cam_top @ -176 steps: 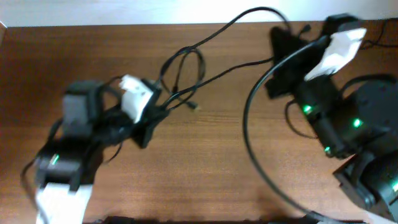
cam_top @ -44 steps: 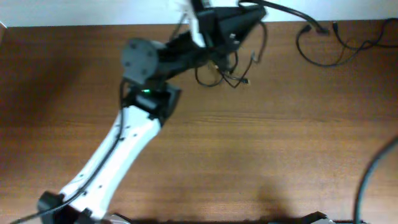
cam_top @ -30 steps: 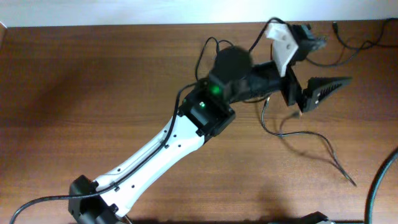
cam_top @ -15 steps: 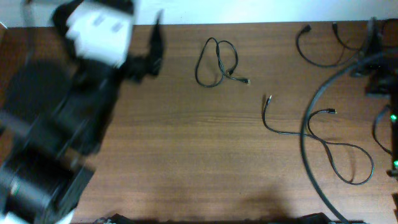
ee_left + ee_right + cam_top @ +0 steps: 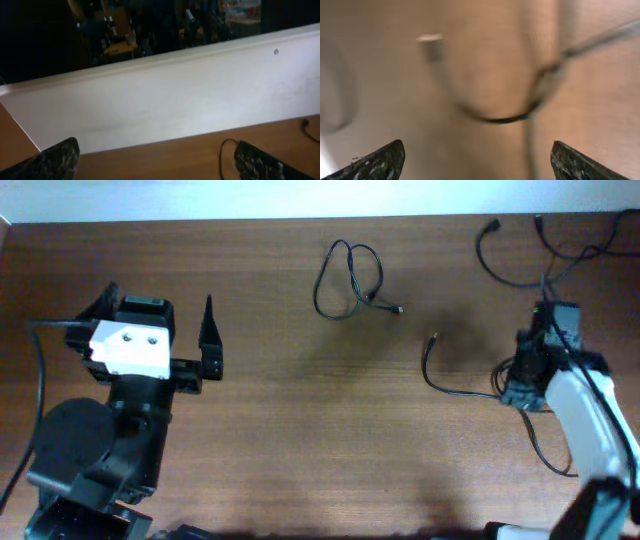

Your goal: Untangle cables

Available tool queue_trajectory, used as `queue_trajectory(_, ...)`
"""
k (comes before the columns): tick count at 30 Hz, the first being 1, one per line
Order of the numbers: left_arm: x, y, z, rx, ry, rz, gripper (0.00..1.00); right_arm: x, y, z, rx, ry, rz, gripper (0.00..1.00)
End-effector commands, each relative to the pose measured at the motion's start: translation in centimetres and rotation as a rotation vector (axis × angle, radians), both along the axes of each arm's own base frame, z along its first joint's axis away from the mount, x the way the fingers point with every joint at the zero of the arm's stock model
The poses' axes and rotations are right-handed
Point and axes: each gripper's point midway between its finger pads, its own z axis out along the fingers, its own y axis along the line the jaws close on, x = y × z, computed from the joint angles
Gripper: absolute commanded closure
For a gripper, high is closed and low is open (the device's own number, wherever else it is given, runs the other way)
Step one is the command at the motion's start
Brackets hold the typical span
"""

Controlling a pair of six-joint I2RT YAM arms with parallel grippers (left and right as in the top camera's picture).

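Three thin black cables lie apart on the brown table (image 5: 300, 420). A looped cable (image 5: 349, 279) sits at top centre. A long cable (image 5: 447, 388) with a small plug end runs under my right gripper (image 5: 527, 377) and trails toward the front right. A third cable (image 5: 510, 268) curls at the far right corner. My right gripper (image 5: 479, 165) hovers open just above the long cable (image 5: 512, 119), which is blurred. My left gripper (image 5: 160, 294) stands open at the left, far from every cable. It (image 5: 155, 165) faces the white wall, with a bit of the looped cable (image 5: 221, 155) by its right finger.
A white wall (image 5: 160, 95) borders the table's far edge. The left arm's body (image 5: 110, 440) fills the front left corner. The right arm's white link (image 5: 590, 420) runs along the right edge. A thick arm cable (image 5: 35, 380) loops by the left arm.
My right arm has come in from the right edge to above the long cable. The left arm, blurred half a second ago, now stands still at the left with its gripper open.
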Motion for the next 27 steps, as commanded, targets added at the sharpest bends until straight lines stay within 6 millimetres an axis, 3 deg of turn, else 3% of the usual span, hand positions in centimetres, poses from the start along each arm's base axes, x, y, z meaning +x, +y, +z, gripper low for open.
queue_trajectory(1,0.0,0.0,-0.5,-0.022,0.02,-0.003,0.01,-3.8,1.2,-3.9,0.136,0.173,-0.333,0.0)
queue_trajectory(3,0.0,0.0,-0.6,-0.021,0.022,-0.003,0.01,-4.7,1.8,-5.8,0.166,0.256,-0.354,0.01)
queue_trajectory(7,0.0,0.0,-0.6,-0.021,0.022,-0.003,0.01,-5.4,1.1,-7.2,0.12,0.312,-0.365,0.01)
queue_trajectory(8,0.0,0.0,-0.6,-0.022,0.022,-0.003,0.01,-5.5,0.6,-7.8,0.088,0.325,-0.368,0.37)
queue_trajectory(9,0.0,0.0,-0.6,-0.022,0.021,-0.003,0.01,-5.5,0.5,-8.0,0.083,0.329,-0.369,0.96)
queue_trajectory(14,0.0,0.0,-0.6,-0.059,0.023,-0.002,0.01,-5.4,0.2,-9.9,0.072,0.355,-0.37,0.96)
queue_trajectory(15,0.0,0.0,-0.6,-0.06,0.023,-0.002,0.01,-4.6,-0.4,-10.0,0.042,0.319,-0.371,0.96)
queue_trajectory(16,0.0,0.0,-0.6,-0.06,0.023,-0.002,0.01,-2.7,-2.6,-9.3,-0.064,0.234,-0.369,0.96)
queue_trajectory(18,0.0,0.0,-0.8,-0.056,0.033,-0.001,0.01,2.2,-7.2,-6.0,-0.228,0.108,-0.182,0.96)
queue_trajectory(19,0.0,0.0,-1.3,-0.049,0.05,-0.001,0.01,6.1,-10.7,-2.8,-0.341,0.041,0.021,0.96)
queue_trajectory(21,-0.1,0.0,-2.2,-0.035,0.088,0.001,0.01,9.4,-16.1,1.7,-0.578,0.01,0.277,0.96)
queue_trajectory(23,-0.2,0.0,-2.6,-0.029,0.104,0.002,0.01,8.9,-20.0,3.0,-0.668,0.021,0.345,0.96)
queue_trajectory(25,-0.2,0.1,-2.6,-0.029,0.104,0.002,0.01,7.4,-21.2,2.1,-0.627,0.045,0.328,0.96)
queue_trajectory(27,-0.2,0.0,-2.7,-0.028,0.108,0.001,0.01,8.8,-21.8,1.6,-0.68,0.041,0.413,0.96)
